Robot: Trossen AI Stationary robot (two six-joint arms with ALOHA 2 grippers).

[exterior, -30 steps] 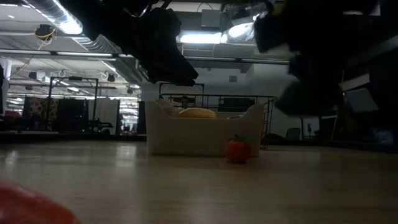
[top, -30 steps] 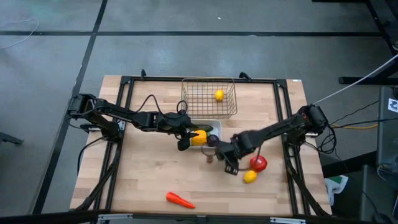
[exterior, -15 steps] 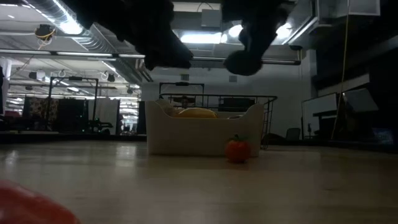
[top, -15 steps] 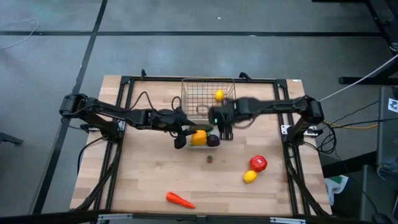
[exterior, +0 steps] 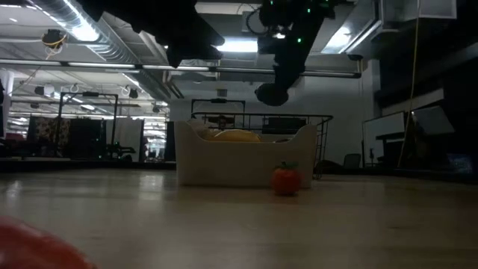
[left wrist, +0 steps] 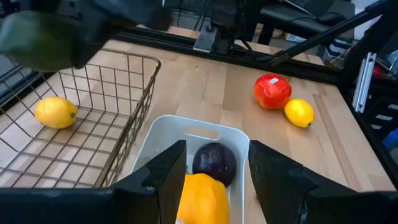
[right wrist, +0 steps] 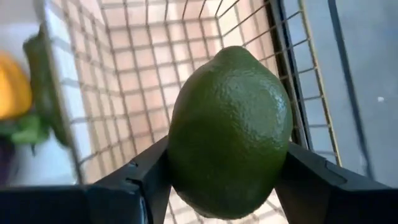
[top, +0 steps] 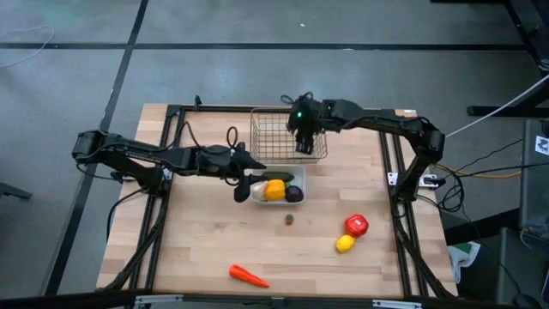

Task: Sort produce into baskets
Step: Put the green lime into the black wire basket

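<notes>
My right gripper (top: 302,137) hangs over the wire basket (top: 274,142), shut on a dark green lime (right wrist: 229,134). One lemon (left wrist: 56,112) lies on the basket's floor. My left gripper (left wrist: 214,186) is open and holds nothing, just above the white tray's (top: 300,172) left end. In the tray (left wrist: 186,121) lie a yellow-orange piece (left wrist: 202,199) and a purple ball (left wrist: 214,163). Loose on the table are a red tomato (top: 356,226), a lemon (top: 345,244), a carrot (top: 247,275) and a small orange-red fruit (exterior: 285,179). My right gripper pinches the lime between its two fingers (right wrist: 146,180), which sit on opposite sides of its widest part (right wrist: 180,158). The fingers slant down from above. The lime is lifted clear, above the basket's floor (right wrist: 155,74).
A black frame (top: 395,172) runs along the table's left, far and right sides. The wire basket stands directly behind the tray. Open wood lies between the tray and the carrot at the near edge.
My right gripper has swung from beside the tomato toward the far edge, rising and turning, and now carries the lime over the wire basket. My left gripper has risen and drawn back slightly toward the table's left, still open.
</notes>
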